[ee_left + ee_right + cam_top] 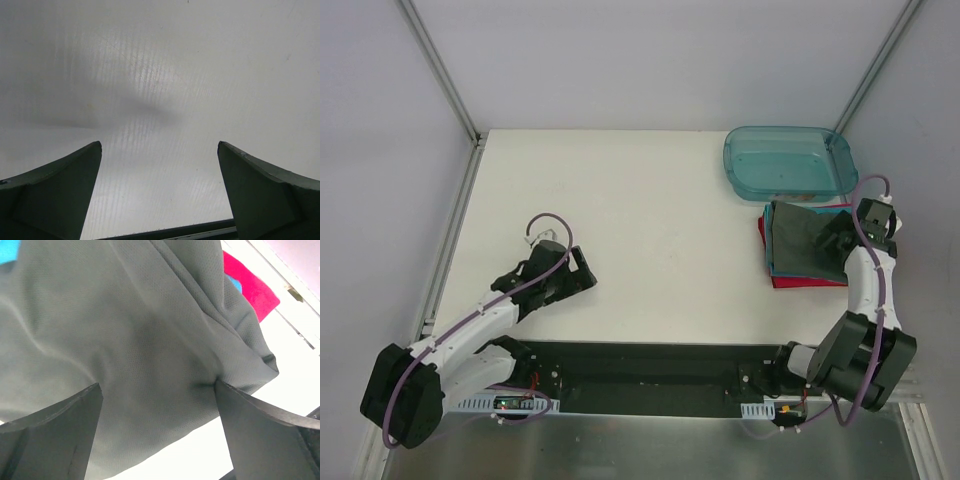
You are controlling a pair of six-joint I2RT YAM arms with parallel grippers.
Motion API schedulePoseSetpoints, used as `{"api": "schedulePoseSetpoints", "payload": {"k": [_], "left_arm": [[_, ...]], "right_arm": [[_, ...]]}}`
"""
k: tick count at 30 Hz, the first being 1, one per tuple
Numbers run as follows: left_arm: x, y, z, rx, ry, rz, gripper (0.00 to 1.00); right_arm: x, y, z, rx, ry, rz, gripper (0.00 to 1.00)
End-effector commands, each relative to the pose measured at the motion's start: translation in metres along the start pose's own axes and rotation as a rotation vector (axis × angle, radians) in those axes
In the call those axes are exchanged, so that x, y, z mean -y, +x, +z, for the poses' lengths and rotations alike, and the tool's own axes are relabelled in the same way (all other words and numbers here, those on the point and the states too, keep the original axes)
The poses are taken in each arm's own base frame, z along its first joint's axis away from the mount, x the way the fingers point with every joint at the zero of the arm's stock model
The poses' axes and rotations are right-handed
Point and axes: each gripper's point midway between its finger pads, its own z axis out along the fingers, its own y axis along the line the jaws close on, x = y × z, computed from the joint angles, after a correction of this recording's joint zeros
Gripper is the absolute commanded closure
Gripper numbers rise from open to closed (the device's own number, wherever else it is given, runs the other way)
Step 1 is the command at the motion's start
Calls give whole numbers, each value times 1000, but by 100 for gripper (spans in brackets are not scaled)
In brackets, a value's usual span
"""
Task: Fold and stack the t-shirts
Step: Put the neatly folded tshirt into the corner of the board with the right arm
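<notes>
Right gripper (157,387) gapes wide over the grey shirt (125,330), which hides most of the red shirt (252,285). Left gripper (159,145), equally wide, hangs over the table (160,75).

Charcoal tee (805,238) — red tee (810,282) — teal tub (732,152).

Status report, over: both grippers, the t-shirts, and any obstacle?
Left gripper open, far from shirts. Right gripper open, low over grey t-shirt, lying atop teal shirt and red shirt. Tub beside stack, not blocking.
</notes>
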Motion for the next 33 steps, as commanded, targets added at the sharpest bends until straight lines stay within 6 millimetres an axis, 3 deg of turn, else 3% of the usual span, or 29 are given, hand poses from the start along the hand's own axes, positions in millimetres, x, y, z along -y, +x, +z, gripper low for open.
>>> {"api": "schedulePoseSetpoints", "payload": {"k": [1,6,10,14,18,23,29,33], "left_arm": [[-1,3,-5,-10,22,12,1],[6,-4,-20,23,63,10,1],[10,-17,-46,85,91,10,1],[16,-33,-81,162,131,14,1],[6,-48,-121,263,119,-1,1],[-10,-60,-158,408,129,-48,1],[-27,-63,-170,496,122,-97,1],[-30,-61,-165,487,107,-118,1]], "right_arm": [[-6,-40,-43,169,-64,27,4],[-22,-43,-99,249,-228,-16,4],[-53,-20,-147,293,-509,-72,4],[-71,12,-178,295,-715,-124,4],[-69,33,-187,345,-779,-137,4],[-55,43,-181,432,-738,-113,4],[-47,49,-166,439,-692,-101,4],[-46,51,-165,423,-684,-98,4]]}}
